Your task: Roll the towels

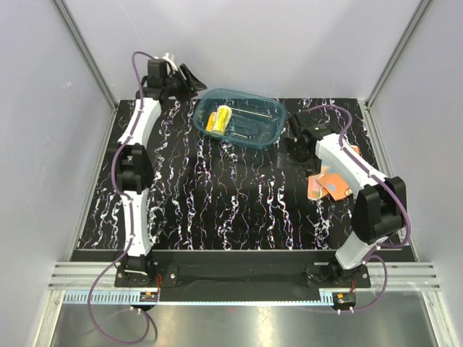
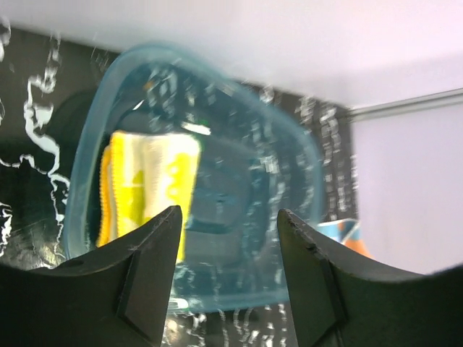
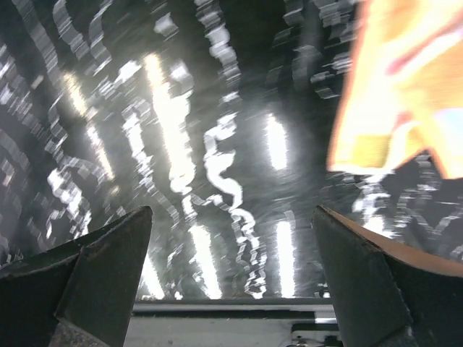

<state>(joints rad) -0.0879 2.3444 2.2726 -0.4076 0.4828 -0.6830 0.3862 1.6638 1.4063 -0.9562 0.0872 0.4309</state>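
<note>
- Is it bright?
- Yes, the top view is bright and sharp, with soft light all over.
- And the wrist views?
- The right one is smeared; the table [image 3: 108, 144] shines in streaks. The tub [image 2: 85, 170] looks fuzzy.

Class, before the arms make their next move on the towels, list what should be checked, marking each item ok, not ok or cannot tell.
1. Yellow towel rolled, in the teal tub: ok.
2. Left gripper open, empty: ok.
3. Right gripper open, empty: ok.
4. Orange towel rolled: not ok, it lies flat on the table.
5. Orange towel's edges all free: cannot tell, the right arm covers part.
</note>
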